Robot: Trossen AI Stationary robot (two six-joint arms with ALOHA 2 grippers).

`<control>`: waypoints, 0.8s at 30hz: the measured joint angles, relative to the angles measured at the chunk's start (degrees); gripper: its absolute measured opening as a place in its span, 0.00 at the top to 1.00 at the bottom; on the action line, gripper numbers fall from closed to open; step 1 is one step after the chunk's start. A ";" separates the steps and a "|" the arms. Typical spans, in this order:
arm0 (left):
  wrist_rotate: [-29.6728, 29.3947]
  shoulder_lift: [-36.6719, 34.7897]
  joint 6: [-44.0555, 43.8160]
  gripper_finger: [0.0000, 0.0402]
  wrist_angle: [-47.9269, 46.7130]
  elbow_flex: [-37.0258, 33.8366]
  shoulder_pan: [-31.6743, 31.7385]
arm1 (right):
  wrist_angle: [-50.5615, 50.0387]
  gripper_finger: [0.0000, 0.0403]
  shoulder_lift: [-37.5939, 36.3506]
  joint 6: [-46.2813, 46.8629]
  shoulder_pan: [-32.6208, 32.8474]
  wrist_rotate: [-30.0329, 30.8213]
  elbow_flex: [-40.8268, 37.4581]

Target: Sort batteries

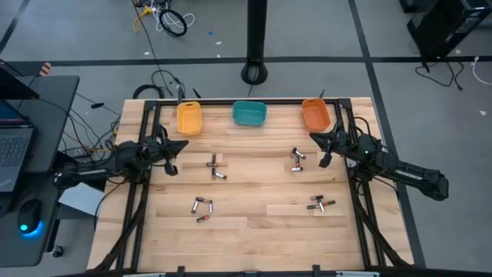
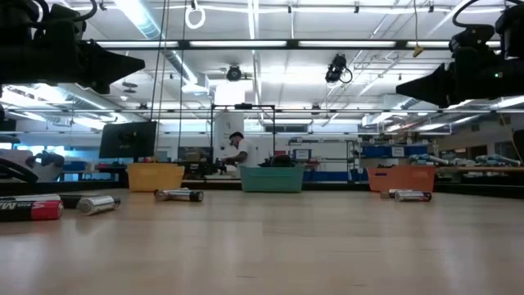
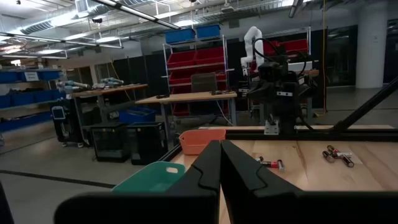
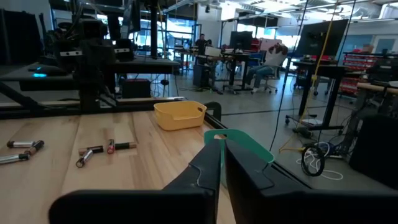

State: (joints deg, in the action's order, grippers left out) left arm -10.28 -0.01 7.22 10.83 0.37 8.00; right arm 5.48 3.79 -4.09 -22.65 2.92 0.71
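Several small batteries lie on their sides on the wooden table point(image 1: 254, 231) in four loose clusters: far left point(image 1: 215, 165), far right point(image 1: 297, 158), near left point(image 1: 202, 206) and near right point(image 1: 321, 204). My left gripper point(image 1: 184, 145) hovers shut above the table's left edge, pointing toward the middle. My right gripper point(image 1: 313, 137) hovers shut at the far right, beside the orange bin. In the wrist views both the left gripper point(image 3: 221, 146) and the right gripper point(image 4: 222, 140) have their fingers together with nothing between them.
Three bins stand along the far edge: yellow point(image 1: 188, 118), teal point(image 1: 249, 113) and orange point(image 1: 315, 114). A black frame rail point(image 1: 246, 101) runs around the table. The middle of the table between the clusters is bare wood. A person shows far off in the room point(image 2: 237, 152).
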 joint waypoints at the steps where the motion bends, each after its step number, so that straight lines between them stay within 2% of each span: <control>1: 0.00 0.02 -0.02 0.96 0.02 -0.01 -0.01 | -0.01 0.92 0.00 0.01 0.00 0.00 0.00; 15: 0.00 0.00 0.00 0.96 0.02 0.01 -0.01 | 0.23 0.91 0.01 -0.16 -0.01 0.00 0.00; 24: 0.00 0.02 0.00 0.96 0.01 -0.01 -0.01 | 10.34 0.93 0.03 0.38 -0.01 0.00 0.00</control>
State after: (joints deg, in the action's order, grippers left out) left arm -10.28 0.01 7.22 10.84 0.36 7.99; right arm 15.82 3.81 -3.71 -22.65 2.92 0.71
